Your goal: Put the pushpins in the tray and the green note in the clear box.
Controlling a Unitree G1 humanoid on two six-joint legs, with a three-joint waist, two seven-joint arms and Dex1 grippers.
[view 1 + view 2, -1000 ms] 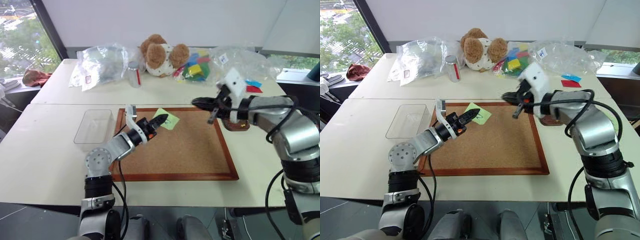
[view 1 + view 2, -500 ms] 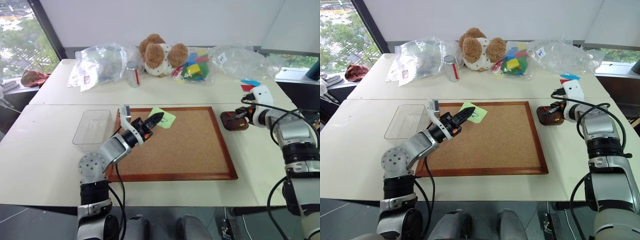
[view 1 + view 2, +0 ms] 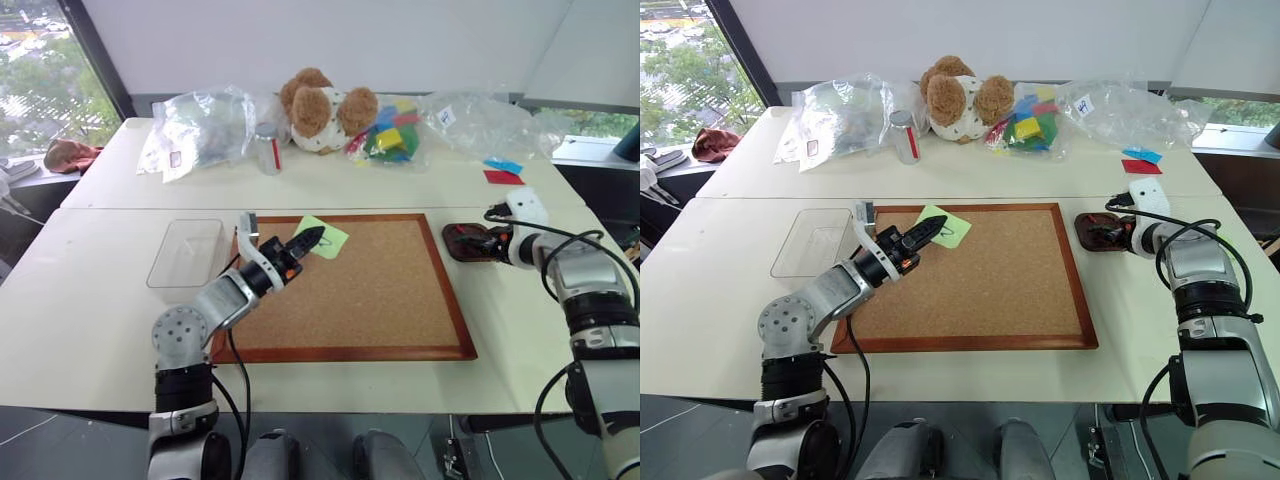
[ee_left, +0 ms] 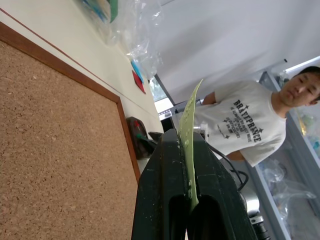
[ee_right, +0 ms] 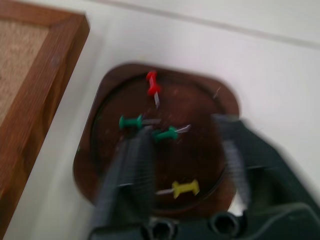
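My left gripper (image 3: 314,236) is shut on the pale green note (image 3: 328,238), held just above the cork board's far left corner; the left wrist view shows the note (image 4: 189,117) edge-on between the fingers. The clear box (image 3: 187,253) stands left of the board, beside that arm. At the board's right, my right gripper (image 3: 468,241) hovers low over the dark brown tray (image 3: 452,236), its fingers (image 5: 132,167) spread open with nothing between them. Several pushpins lie in the tray (image 5: 200,95): a red one (image 5: 153,83), two green (image 5: 131,121), and a yellow one (image 5: 184,188).
The wood-framed cork board (image 3: 350,290) fills the table's middle. Along the far edge are crinkled plastic bags (image 3: 198,125), a can (image 3: 267,148), a teddy bear (image 3: 325,108), coloured blocks (image 3: 390,135) and red and blue slips (image 3: 503,172). A person (image 4: 240,125) stands beyond the table's right end.
My right arm swung right and down from the board's right edge to the tray, and its fingers opened. The left gripper kept hold of the note and stayed in place.
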